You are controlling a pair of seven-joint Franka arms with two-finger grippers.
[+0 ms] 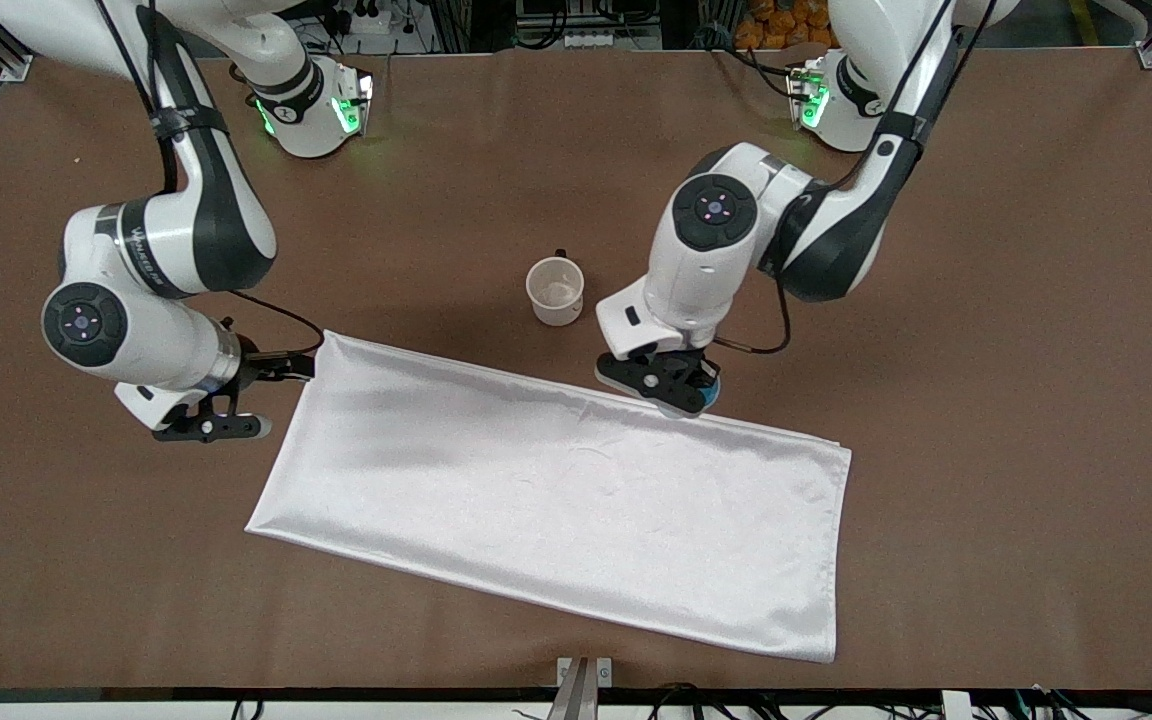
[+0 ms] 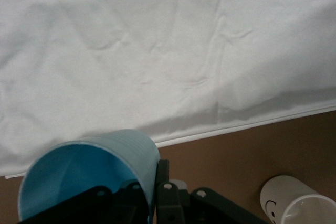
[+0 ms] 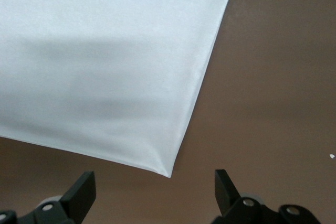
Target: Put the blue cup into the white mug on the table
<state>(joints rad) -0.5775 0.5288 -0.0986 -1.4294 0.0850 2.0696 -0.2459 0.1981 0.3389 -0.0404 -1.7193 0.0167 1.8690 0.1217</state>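
Note:
The blue cup is pinched by its wall in my left gripper, one finger inside the rim and one outside, over the edge of the white cloth. In the left wrist view the blue cup fills the corner by the left gripper. The white mug stands upright and empty on the brown table, beside the left gripper; it also shows in the left wrist view. My right gripper is open and empty, low at the cloth's corner toward the right arm's end; the right wrist view shows it spread just off that corner.
The white cloth lies flat across the middle of the table, nearer the front camera than the mug. It also shows in the left wrist view and the right wrist view. Brown table surface surrounds it.

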